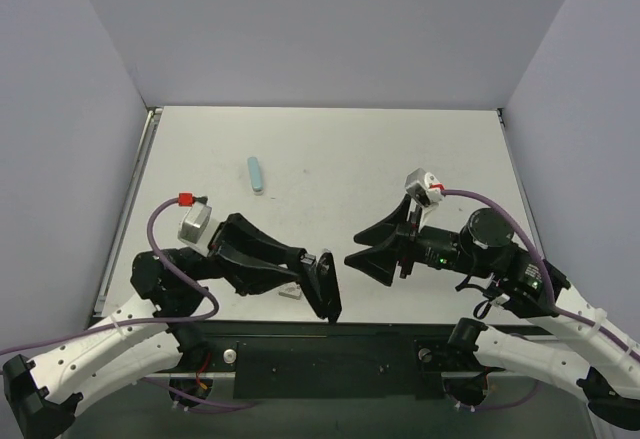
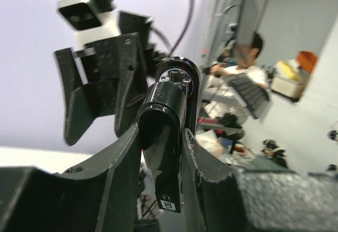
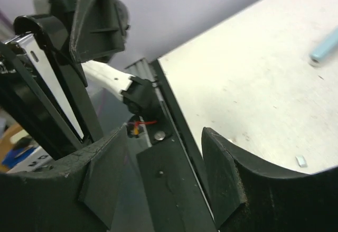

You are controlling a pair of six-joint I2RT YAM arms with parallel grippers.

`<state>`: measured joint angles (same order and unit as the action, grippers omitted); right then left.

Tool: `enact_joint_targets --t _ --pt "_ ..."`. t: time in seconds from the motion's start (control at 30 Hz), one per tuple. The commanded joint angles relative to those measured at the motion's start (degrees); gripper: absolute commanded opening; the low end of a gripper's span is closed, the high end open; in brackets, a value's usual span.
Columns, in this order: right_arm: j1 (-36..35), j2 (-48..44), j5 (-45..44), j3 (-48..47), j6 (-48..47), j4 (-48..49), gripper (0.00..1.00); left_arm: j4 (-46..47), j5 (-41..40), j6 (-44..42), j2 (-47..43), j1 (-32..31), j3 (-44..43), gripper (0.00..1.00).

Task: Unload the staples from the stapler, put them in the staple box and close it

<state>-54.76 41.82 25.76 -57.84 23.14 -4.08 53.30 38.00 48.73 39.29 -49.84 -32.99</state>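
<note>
Two arms meeting above the near edge of the table (image 1: 400, 159). The left gripper (image 1: 312, 271) holds the stapler (image 1: 328, 294) off the table, its fingers (image 2: 113, 174) pinching the slim black body from both sides; in the left wrist view the stapler (image 2: 166, 105) stands roughly upright between them. The right gripper (image 1: 362, 249) faces the stapler from just beside it, its fingers (image 3: 222, 174) spread with nothing between them. In the right wrist view a light metal strip shows along the stapler (image 3: 42, 79). A small silver piece (image 1: 291, 292) lies on the table below the left gripper. A pale blue bar (image 1: 257, 174) lies farther back, well apart from both grippers.
</note>
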Motion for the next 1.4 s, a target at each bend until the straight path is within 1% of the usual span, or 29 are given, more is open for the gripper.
enact_joint_targets --t 0.0,0.07,0.23,0.33,0.37,0.47,0.57,0.63,0.67,0.73,0.9,1.0,1.13,1.37 --pt "0.4 -0.1 -10.8 -2.6 -4.8 -8.3 0.54 -13.3 -7.6 -10.4 -0.9 -0.2 -4.0 0.0" --pt "0.3 -0.3 -12.7 -2.3 -5.9 -10.2 0.54 -19.1 -10.7 -13.3 -0.6 -0.2 -3.8 0.0" --pt "0.4 -1.9 -18.2 -1.9 -8.1 -15.8 0.54 -26.2 -15.1 -18.0 1.0 -0.2 -3.5 0.0" --pt "0.4 -2.4 -23.5 -2.4 -8.9 -19.3 0.54 -30.2 -17.7 -18.9 2.5 -0.2 -3.6 0.0" --pt "0.4 -2.4 -23.6 -2.2 -9.1 -20.5 0.54 -30.8 -17.8 -19.2 2.7 -0.2 -3.6 0.0" --pt "0.4 -3.3 -20.3 -1.2 -9.4 -21.0 0.54 -33.9 -19.2 -19.3 4.2 -0.2 -3.6 0.0" --pt "0.4 -3.9 -16.5 0.3 -9.4 -20.9 0.56 -34.8 -19.7 -17.6 5.1 -0.2 -2.7 0.0" --pt "0.5 -3.9 -12.6 1.5 -9.6 -20.0 0.58 -34.8 -19.9 -16.1 5.1 -0.2 -2.2 0.0" --pt "0.5 -4.0 -9.5 2.1 -9.5 -19.0 0.61 -34.8 -20.1 -15.0 5.2 -0.2 -2.0 0.0" --pt "0.7 -4.0 -6.8 3.3 -8.6 -17.0 0.64 -35.4 -20.6 -13.1 4.7 -0.2 -1.6 0.0" --pt "2.2 -2.5 -5.2 4.9 -5.9 -12.9 0.68 -36.4 -21.9 -7.2 2.5 -0.2 -1.2 0.0" --pt "3.8 -1.5 -1.4 6.3 -2.8 -7.6 0.72 -36.3 -21.9 -2.6 1.4 -0.2 -0.7 0.0" --pt "4.6 0.1 0.1 7.3 0.3 -3.5 0.73 -35.8 -21.6 1.7 0.5 -0.3 0.5 0.0" --pt "5.2 2.3 2.7 8.9 4.3 2.4 0.73 -32.8 -20.8 6.2 -0.8 -0.1 2.5 0.0"
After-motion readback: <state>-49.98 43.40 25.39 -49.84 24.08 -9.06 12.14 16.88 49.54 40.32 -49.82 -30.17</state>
